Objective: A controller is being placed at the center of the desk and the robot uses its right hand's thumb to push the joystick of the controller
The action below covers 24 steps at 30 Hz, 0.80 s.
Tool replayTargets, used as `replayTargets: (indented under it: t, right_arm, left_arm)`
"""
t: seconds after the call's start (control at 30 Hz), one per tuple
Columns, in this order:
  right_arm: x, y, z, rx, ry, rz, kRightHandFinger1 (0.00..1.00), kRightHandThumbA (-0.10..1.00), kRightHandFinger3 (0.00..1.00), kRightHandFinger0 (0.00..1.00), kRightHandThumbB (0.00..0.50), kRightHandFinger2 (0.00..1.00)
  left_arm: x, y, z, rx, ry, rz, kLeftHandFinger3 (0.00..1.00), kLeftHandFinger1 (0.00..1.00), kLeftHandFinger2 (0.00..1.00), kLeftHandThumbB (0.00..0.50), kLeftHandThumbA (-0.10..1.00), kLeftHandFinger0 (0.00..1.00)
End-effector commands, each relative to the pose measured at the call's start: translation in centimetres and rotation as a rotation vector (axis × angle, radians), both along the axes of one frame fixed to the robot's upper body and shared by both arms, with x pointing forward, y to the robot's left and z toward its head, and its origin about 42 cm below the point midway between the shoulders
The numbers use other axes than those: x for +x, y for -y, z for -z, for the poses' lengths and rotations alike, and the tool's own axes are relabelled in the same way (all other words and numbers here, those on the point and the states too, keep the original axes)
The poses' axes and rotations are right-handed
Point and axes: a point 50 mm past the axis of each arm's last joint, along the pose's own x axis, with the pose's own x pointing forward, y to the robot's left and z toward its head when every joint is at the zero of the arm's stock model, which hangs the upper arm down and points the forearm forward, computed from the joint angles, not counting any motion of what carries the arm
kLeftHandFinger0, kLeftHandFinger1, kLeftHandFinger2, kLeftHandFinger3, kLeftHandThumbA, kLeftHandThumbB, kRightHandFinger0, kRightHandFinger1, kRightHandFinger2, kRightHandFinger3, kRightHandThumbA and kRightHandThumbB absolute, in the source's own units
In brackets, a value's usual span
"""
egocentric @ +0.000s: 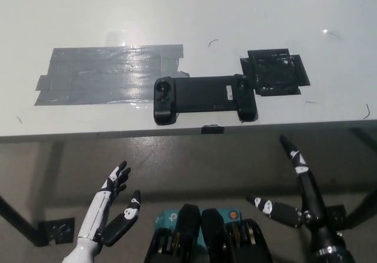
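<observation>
A black controller (204,98) lies flat near the front edge of the white desk (188,15), about at its middle. It has a round joystick (162,89) on its left grip and another joystick (241,86) on its right grip. My black right hand (294,198) is open below the desk edge at the lower right, one finger pointing up toward the desk, well short of the controller. My white left hand (115,207) rests open at the lower left, below the desk.
A wide patch of grey tape (100,74) covers the desk left of the controller. A black taped square (274,71) lies just right of it. A small black clip (212,129) sits on the desk's front edge. Floor shows below.
</observation>
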Motion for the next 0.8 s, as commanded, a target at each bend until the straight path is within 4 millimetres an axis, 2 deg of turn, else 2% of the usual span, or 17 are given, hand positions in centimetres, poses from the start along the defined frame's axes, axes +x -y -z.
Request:
replayTargets:
  t: [0.0,0.33,0.43,0.47,0.5,0.53,0.57,0.67,0.77]
  right_arm:
    - [-0.46,-0.11,-0.33,0.009,0.038,-0.08,1.0,1.0,1.0,1.0,0.181,1.0]
    - [-0.23,-0.35,-0.05,-0.005,0.003,-0.114,1.0,0.98,1.0,1.0,0.193,1.0]
    - [-0.23,-0.37,0.02,-0.005,-0.004,-0.125,1.0,0.98,1.0,1.0,0.201,1.0]
    - [-0.24,-0.38,0.03,-0.005,-0.007,-0.127,1.0,0.99,1.0,1.0,0.208,1.0]
    - [-0.26,-0.41,0.04,-0.006,-0.01,-0.128,1.0,0.99,1.0,1.0,0.209,1.0]
    - [-0.23,-0.42,0.09,0.0,-0.016,-0.137,1.0,0.99,1.0,1.0,0.211,1.0]
    - [-0.21,-0.4,0.08,0.001,-0.016,-0.139,1.0,0.99,1.0,1.0,0.212,1.0]
    - [-0.15,-0.44,0.02,-0.01,-0.022,-0.145,1.0,1.0,1.0,1.0,0.224,1.0]
    - [-0.01,-0.43,-0.05,-0.004,-0.02,-0.148,1.0,1.0,1.0,1.0,0.231,1.0]
  left_arm:
    - [0.0,-0.26,-0.86,0.002,0.038,0.001,1.0,1.0,1.0,0.003,0.53,1.0]
    - [-0.07,-0.27,-0.7,0.004,0.039,0.004,1.0,1.0,1.0,0.008,0.58,1.0]
    - [-0.08,-0.27,-0.66,-0.002,0.048,0.007,1.0,1.0,1.0,0.0,0.69,1.0]
    - [-0.1,-0.28,-0.59,-0.007,0.056,0.01,1.0,1.0,1.0,0.02,0.83,1.0]
    - [-0.12,-0.3,-0.49,-0.006,0.065,0.014,1.0,1.0,1.0,0.025,0.93,1.0]
    - [-0.18,-0.31,-0.34,-0.021,0.076,0.02,1.0,1.0,1.0,0.071,1.0,1.0]
    - [-0.17,-0.29,-0.31,-0.025,0.079,0.022,1.0,1.0,1.0,0.075,1.0,1.0]
    - [-0.27,-0.35,-0.11,-0.035,0.079,0.023,1.0,1.0,1.0,0.156,1.0,1.0]
    - [-0.19,-0.36,-0.15,-0.038,0.093,0.026,1.0,1.0,1.0,0.183,1.0,1.0]
